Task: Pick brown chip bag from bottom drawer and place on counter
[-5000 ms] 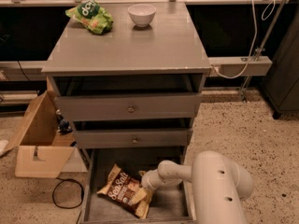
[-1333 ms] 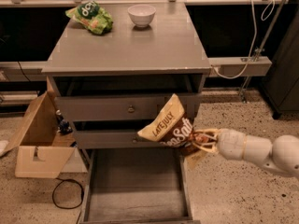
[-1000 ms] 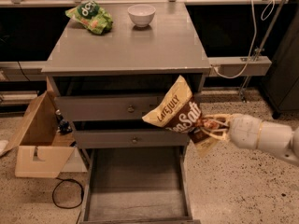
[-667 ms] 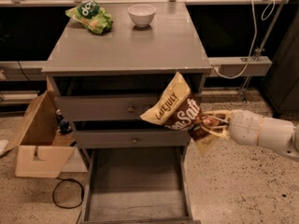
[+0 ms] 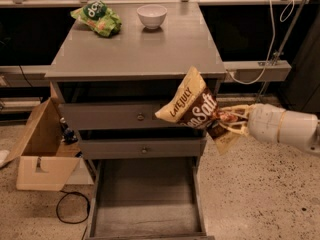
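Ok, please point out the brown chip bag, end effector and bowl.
brown chip bag (image 5: 192,106), camera view, dark lettered centre.
end effector (image 5: 227,120), camera view, between fingertips, at bag's lower-right end.
bowl (image 5: 152,16), camera view, outer wall.

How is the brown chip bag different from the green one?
The brown chip bag is dark brown with tan ends; the green chip bag is bright green. The brown chip bag hangs tilted in the air, held by the gripper beside the drawers; the green chip bag lies on the counter, in a far corner. Both are crinkly snack bags.
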Motion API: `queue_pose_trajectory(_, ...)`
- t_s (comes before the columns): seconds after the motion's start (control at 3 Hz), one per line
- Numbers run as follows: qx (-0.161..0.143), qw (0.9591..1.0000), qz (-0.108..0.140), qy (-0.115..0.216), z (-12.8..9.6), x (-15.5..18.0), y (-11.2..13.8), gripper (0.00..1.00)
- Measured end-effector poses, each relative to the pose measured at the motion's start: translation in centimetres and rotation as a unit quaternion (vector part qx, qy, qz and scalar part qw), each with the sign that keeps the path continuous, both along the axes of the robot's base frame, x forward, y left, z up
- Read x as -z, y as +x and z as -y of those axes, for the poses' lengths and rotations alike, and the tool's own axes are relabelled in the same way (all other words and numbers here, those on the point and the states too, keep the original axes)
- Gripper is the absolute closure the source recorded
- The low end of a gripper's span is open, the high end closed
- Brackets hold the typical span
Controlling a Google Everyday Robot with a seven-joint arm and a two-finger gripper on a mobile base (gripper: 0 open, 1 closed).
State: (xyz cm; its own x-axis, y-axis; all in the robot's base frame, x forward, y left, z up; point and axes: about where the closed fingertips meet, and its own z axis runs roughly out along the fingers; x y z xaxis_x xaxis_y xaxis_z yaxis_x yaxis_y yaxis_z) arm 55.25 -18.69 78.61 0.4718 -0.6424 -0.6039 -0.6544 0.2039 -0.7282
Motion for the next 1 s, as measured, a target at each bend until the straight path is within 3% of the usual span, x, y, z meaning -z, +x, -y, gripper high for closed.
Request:
queue_pose_trajectory(0.33,0.025,0.9975,0.019,-0.063,1.7,-4.2,4.0,1.00)
queue_pose_trajectory(0.67,0.028,0.9915,0.027,-0.124,2.4,-9.5,10.2,1.00)
queue_pose_trajectory(1.0,0.011,0.9903,0.037,-0.133,1.8,-12.9,13.7,1.00)
